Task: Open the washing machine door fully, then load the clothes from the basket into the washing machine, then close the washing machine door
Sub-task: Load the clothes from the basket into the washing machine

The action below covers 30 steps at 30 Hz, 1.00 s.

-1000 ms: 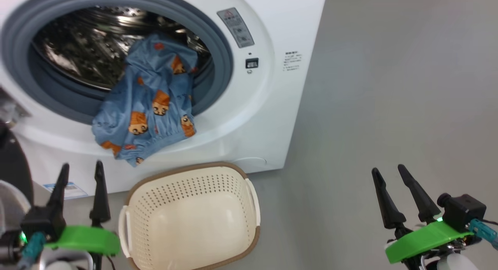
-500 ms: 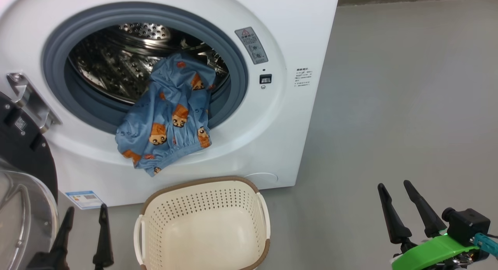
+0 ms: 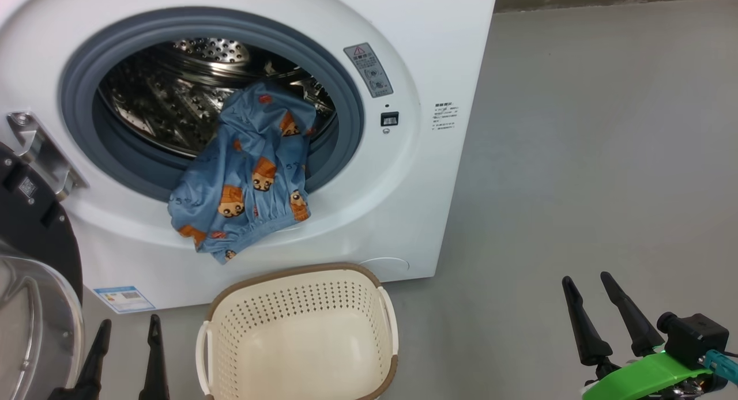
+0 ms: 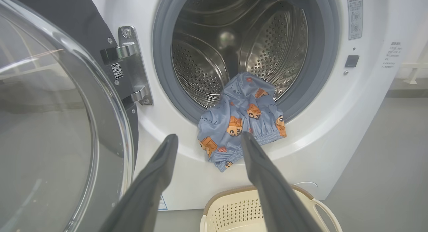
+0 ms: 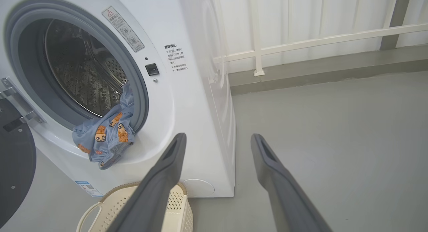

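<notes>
We see smooth grey floor (image 3: 576, 158). On it stands white washing machine (image 3: 455, 37), at upper left in our head view. Cream perforated basket (image 3: 300, 299), brown-rimmed, sits on floor just before machine's front.

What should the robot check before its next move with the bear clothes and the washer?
1. Washing machine door swung open, away from the opening: ok.
2. Basket emptied: ok, nothing lies in it.
3. Clothes fully inside the drum: not ok, they hang out over the grey ring and down the white front.
4. Left fingers open and holding nothing: ok.
5. Right fingers open and holding nothing: ok.
6. Opening free for shutting the door: not ok, the clothes lie across it.
</notes>
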Tool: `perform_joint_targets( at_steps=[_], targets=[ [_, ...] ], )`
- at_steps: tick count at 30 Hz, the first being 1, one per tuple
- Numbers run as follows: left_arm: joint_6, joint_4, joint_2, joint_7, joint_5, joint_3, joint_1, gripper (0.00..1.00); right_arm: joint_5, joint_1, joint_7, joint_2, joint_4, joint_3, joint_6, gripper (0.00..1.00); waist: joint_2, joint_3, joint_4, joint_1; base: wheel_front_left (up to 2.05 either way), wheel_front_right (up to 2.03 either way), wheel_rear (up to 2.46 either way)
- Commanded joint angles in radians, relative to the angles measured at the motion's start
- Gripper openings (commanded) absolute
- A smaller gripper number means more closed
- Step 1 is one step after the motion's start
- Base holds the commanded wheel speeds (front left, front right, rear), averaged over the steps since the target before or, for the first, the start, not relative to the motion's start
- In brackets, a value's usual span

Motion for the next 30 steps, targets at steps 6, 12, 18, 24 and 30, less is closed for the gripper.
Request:
perform_joint_targets(
  at_steps=[6, 12, 18, 24, 30],
  targets=[
    [-0.005, -0.011, 0.009, -0.006, -0.003, 0.030, -0.029, 1.00, -0.006, -0.010, -0.008, -0.017, -0.030, 0.016, 0.005, 1.00, 0.0000, 0.019, -0.007, 0.0000, 0.00, 0.00, 0.00],
    [-0.014, 0.045, 0.011, -0.006, -0.008, 0.017, -0.094, 1.00, -0.007, -0.040, -0.008, -0.003, -0.037, 0.024, 0.005, 1.00, 0.0000, 0.077, -0.022, 0.0000, 0.00, 0.00, 0.00],
    [-0.021, 0.136, 0.034, -0.006, -0.007, 0.005, -0.214, 1.00, -0.009, -0.093, -0.008, 0.018, -0.042, 0.035, 0.005, 1.00, 0.0000, 0.175, -0.051, 0.0000, 0.00, 0.00, 0.00],
    [-0.026, 0.241, 0.062, -0.006, 0.004, -0.012, -0.339, 1.00, -0.011, -0.153, -0.008, 0.044, -0.044, 0.042, 0.005, 1.00, 0.0000, 0.272, -0.094, 0.0000, 0.00, 0.00, 0.00],
    [-0.028, 0.347, 0.086, -0.006, 0.013, -0.027, -0.459, 1.00, -0.011, -0.202, -0.008, 0.069, -0.047, 0.053, 0.005, 1.00, 0.0000, 0.353, -0.131, 0.0000, 0.00, 0.00, 0.00]
  ],
)
